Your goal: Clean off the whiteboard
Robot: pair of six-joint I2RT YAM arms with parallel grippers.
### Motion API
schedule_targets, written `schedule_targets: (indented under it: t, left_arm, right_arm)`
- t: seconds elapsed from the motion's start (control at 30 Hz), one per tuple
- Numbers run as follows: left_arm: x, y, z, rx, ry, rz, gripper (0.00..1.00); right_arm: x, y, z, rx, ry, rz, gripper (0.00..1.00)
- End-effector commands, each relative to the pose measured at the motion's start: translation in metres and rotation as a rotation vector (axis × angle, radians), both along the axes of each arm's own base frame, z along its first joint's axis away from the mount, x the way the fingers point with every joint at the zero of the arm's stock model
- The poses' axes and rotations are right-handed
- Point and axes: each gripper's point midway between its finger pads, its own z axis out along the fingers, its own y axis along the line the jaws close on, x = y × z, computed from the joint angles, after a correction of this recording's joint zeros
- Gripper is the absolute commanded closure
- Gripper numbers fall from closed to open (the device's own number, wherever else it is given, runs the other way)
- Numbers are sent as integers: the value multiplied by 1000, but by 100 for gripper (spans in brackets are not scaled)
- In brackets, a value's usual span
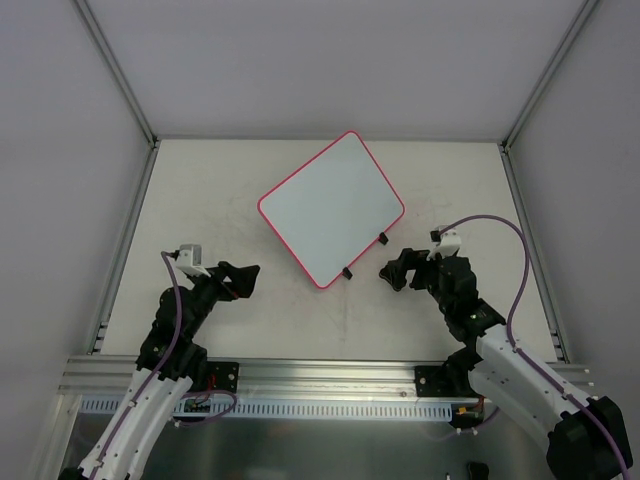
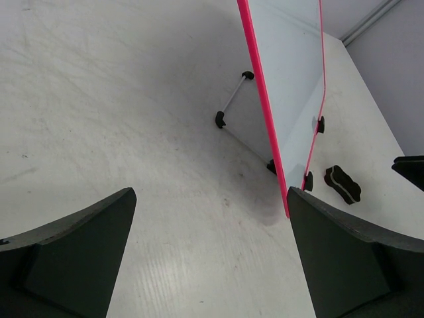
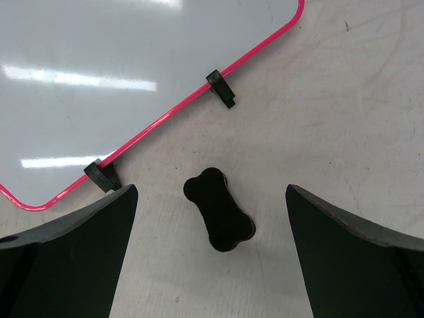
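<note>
- Top external view: the right gripper (image 1: 392, 272) hangs low over the counter (image 1: 200, 200), jaws apart and holding nothing. The left gripper (image 1: 248, 276) sits across from it, jaws likewise spread and empty.
- Right wrist view: a small black eraser (image 3: 219, 209) lies on the counter in the gap between the spread jaws, its long axis slanting across that gap. It sits near the board's pink rim without touching it. The pick-up looks to be the right arm's job, and the wrist would probably have to turn to close across the eraser's narrow waist.
- Beyond both grippers, the whiteboard (image 1: 332, 208) stands mid-counter, turned on the diagonal. Its long edge, the one with the two black clips (image 3: 220, 88), runs from near-left to far-right and faces the right arm, which is the closer of the two. No writing can be made out on it.
- The left wrist view alone shows that the board is propped at a tilt on a wire leg (image 2: 233, 99), not lying flat. The top view hides the eraser under the right gripper.
</note>
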Motion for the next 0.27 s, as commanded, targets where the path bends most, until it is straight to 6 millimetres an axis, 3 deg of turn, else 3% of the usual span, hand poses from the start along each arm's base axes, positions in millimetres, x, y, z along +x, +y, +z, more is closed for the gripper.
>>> schedule_targets:
  t: [0.0, 0.23]
  left_arm:
    - [1, 2, 26, -2, -70, 5, 1]
    - [1, 2, 25, -6, -65, 7, 1]
  right_arm:
    - [8, 0, 17, 14, -64, -13, 1]
    - [9, 3, 17, 10, -53, -1, 1]
